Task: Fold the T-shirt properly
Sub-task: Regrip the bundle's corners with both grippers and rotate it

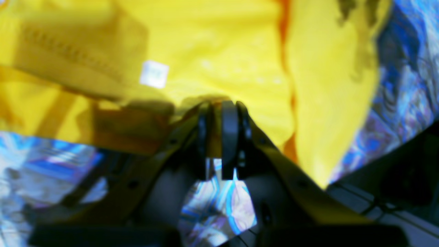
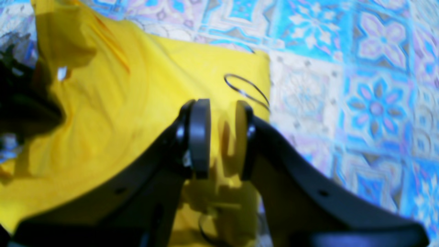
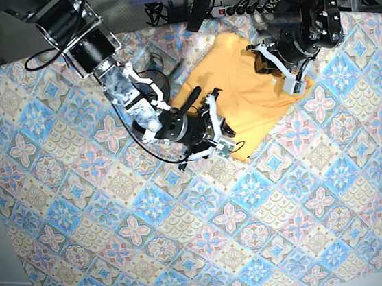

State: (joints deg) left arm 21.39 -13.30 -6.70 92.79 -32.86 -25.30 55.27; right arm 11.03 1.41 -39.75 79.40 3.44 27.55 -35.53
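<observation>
The T-shirt point(image 3: 245, 106) lies bunched and partly folded on the tablecloth point(image 3: 188, 240), toward the cloth's far edge and a little right of its middle in the base view. The left gripper point(image 1: 221, 137) sits at the shirt's far right corner; its jaws are almost together with a fold of yellow fabric pinched between them, and the shirt spreads away from the fingertips, a small white tag point(image 1: 154, 73) showing on it just beyond. The right gripper point(image 2: 222, 137) is at the shirt's near left edge, its jaws parted a little with yellow fabric visible beyond the gap between the pads, which do not yet hold that edge. A thin dark loop point(image 2: 246, 91) lies on the shirt just past this gripper's tips, close to where the shirt's edge meets the tablecloth. The rest of the tablecloth around the shirt lies flat.
</observation>
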